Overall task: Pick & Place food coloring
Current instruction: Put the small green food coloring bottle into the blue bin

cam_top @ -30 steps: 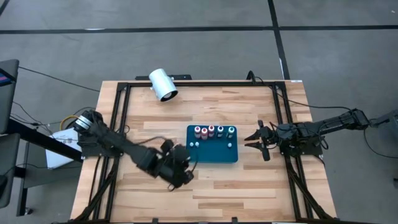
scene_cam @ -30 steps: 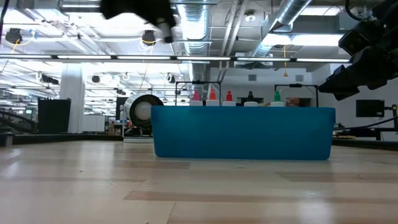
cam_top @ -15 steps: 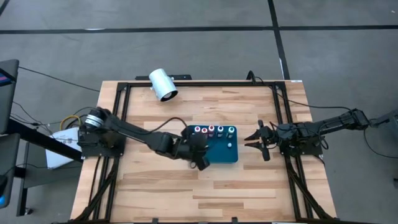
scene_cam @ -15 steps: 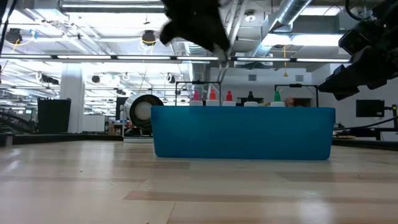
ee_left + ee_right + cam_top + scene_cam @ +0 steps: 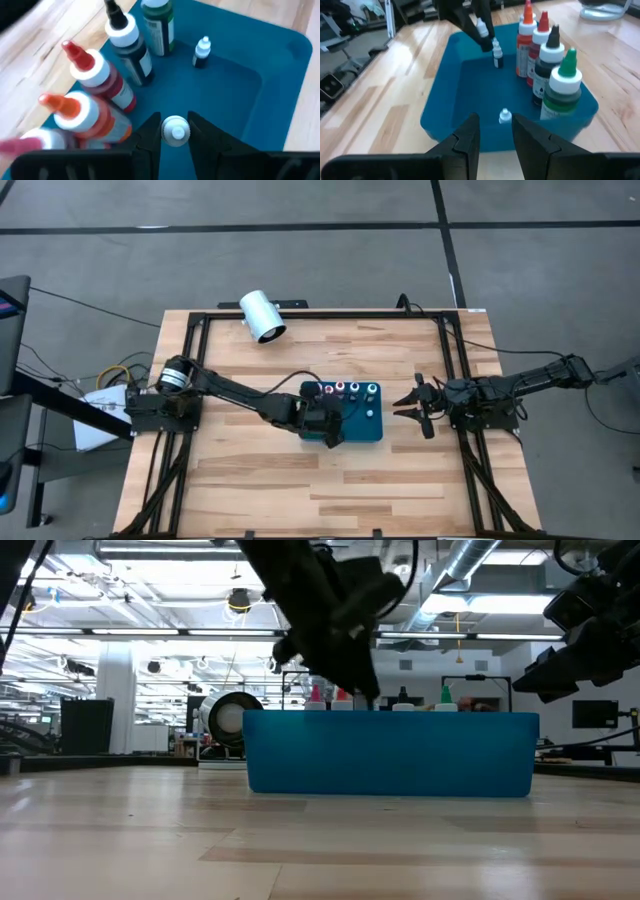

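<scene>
A blue tray [image 5: 352, 432] lies mid-table. One tiny food coloring bottle [image 5: 201, 51] stands on the tray's floor toward its right end, and two more stand under my left gripper. My left gripper [image 5: 175, 125] hovers over the tray's left part, shut on a fourth white-capped food coloring bottle [image 5: 175, 132]. My right gripper [image 5: 408, 407] waits open just right of the tray, with nothing between its fingers. My left gripper pinches the small bottle between its two fingers, one on each side of the white cap [image 5: 175, 134]. The fingers [image 5: 470, 22] slant down from the table's left. The bottle is lifted clear above the tray floor, its nozzle turned toward the wrist.
Several larger squeeze bottles [image 5: 345, 390] with pink, orange, red, black and green tips stand in a row along the tray's far wall. A white cylinder [image 5: 262, 316] lies at the table's far left. A black frame [image 5: 320, 315] runs round the table's edges.
My left gripper has swung from the bare wood near and left of the tray toward the right and far edge, sinking and rolling as it went. It now hangs over the tray's left part, still shut on the small bottle.
</scene>
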You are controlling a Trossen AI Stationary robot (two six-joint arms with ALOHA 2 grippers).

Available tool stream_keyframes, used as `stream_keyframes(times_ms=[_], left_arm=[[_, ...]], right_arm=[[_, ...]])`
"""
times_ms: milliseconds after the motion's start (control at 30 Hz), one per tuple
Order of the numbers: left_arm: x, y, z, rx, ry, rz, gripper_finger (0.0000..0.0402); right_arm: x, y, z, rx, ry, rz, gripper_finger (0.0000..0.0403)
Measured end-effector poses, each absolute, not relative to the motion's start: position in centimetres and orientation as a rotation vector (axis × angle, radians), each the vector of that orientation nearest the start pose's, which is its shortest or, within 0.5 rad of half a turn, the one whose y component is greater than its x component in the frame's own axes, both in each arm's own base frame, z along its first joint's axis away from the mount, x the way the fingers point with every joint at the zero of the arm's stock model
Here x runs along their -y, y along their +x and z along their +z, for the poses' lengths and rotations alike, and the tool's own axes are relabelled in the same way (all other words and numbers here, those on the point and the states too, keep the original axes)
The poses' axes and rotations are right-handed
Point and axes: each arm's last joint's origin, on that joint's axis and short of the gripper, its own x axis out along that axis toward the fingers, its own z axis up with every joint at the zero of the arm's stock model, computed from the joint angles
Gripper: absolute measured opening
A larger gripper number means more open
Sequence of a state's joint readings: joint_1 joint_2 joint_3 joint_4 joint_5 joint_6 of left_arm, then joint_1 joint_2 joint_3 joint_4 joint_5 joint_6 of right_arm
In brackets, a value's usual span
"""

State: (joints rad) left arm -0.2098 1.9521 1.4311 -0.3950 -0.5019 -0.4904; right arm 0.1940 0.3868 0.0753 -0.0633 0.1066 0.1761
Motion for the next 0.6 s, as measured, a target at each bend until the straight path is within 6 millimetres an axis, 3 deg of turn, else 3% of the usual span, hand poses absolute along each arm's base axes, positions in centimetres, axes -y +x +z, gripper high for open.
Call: stream_keyframes(times_ms=[300, 600], left_arm=[[6.3, 42.2, 16.6, -0.864, -0.187, 0.467, 0.0072], [6.1, 42.3, 16.0, -0.863, -0.176, 0.505, 0.0072]], right_arm=[[-1.9, 11.4, 14.8, -0.400, 0.114, 0.052, 0.0102], [-1.9, 11.4, 14.7, -0.411, 0.113, 0.051, 0.0102]])
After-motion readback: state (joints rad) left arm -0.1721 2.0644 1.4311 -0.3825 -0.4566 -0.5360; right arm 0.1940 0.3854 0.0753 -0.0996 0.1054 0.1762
